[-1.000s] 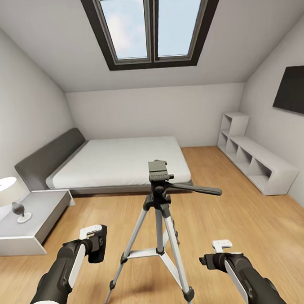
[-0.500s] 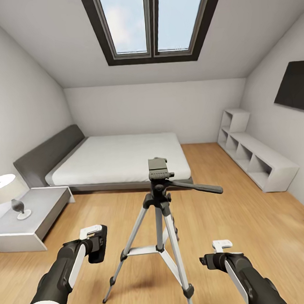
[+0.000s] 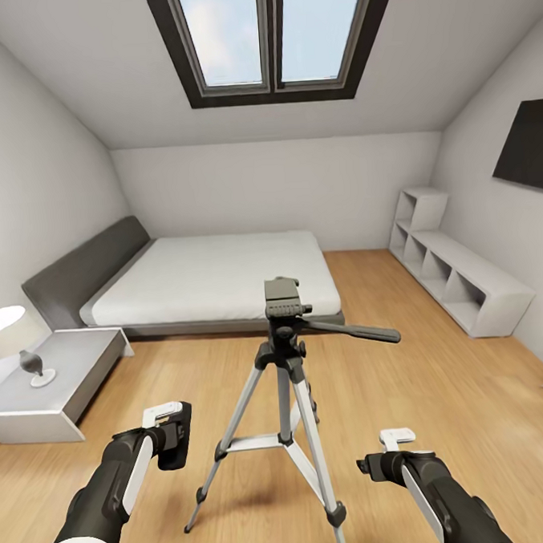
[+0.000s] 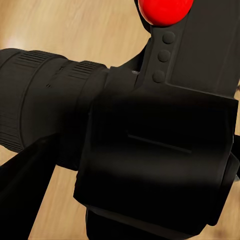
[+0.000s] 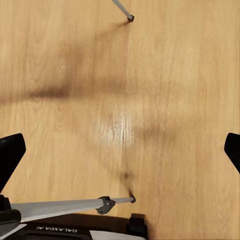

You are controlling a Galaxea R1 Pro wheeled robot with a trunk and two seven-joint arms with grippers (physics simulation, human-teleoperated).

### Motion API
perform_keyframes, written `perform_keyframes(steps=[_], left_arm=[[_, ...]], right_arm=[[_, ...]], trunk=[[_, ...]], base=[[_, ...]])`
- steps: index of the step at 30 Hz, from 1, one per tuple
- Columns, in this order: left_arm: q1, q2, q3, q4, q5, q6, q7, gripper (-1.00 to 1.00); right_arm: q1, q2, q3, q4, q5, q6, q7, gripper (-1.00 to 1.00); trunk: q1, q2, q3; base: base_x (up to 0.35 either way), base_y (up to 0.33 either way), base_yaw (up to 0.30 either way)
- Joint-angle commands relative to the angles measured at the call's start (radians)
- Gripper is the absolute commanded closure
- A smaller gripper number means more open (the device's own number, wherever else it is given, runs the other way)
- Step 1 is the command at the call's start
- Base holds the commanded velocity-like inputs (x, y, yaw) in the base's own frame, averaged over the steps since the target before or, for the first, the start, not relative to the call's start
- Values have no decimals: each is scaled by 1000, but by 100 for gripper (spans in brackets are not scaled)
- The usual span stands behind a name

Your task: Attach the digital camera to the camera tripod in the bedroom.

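Observation:
The camera tripod (image 3: pixel 286 365) stands on the wood floor straight ahead, its dark grey head (image 3: pixel 283 299) bare on top and its black pan handle (image 3: pixel 357 330) pointing right. My left gripper (image 3: pixel 167 432) hangs low to the left of the tripod, shut on the digital camera (image 3: pixel 177 439). The left wrist view shows the black camera (image 4: pixel 150 150) close up with its lens barrel and red button (image 4: pixel 165 9). My right gripper (image 3: pixel 381 460) hovers low to the right of the tripod, open, its fingertips (image 5: pixel 10 155) wide apart over bare floor. A silver tripod leg (image 5: pixel 65 206) crosses below them.
A low grey bed (image 3: pixel 216 279) lies behind the tripod. A grey nightstand (image 3: pixel 53 381) with a white lamp (image 3: pixel 6 332) stands at the left. A white cubby shelf (image 3: pixel 457 280) lines the right wall under a dark panel (image 3: pixel 529 147). The skylight (image 3: pixel 273 34) is overhead.
The whole head view has shifted a little, so the camera moved. The arms and the held digital camera keep their places in the picture, and the tripod still stands the same.

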Motion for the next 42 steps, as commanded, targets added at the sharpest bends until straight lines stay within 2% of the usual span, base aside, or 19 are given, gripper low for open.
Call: perform_keyframes(steps=[1, 22, 42], left_arm=[[-1, 0, -1, -2, 11, 5, 8, 100], [-1, 2, 1, -4, 11, 5, 8, 100], [-1, 0, 3, -49, 11, 6, 7, 100]], right_arm=[[-1, 0, 1, -2, -1, 5, 2, -100], [-1, 0, 0, -2, -2, 5, 2, -100], [-1, -2, -1, -2, -3, 5, 2, -100]], trunk=[[1, -2, -4], [1, -2, -38], [1, -2, -71]], base=[[0, 0, 0], [0, 0, 0], [0, 0, 0]])
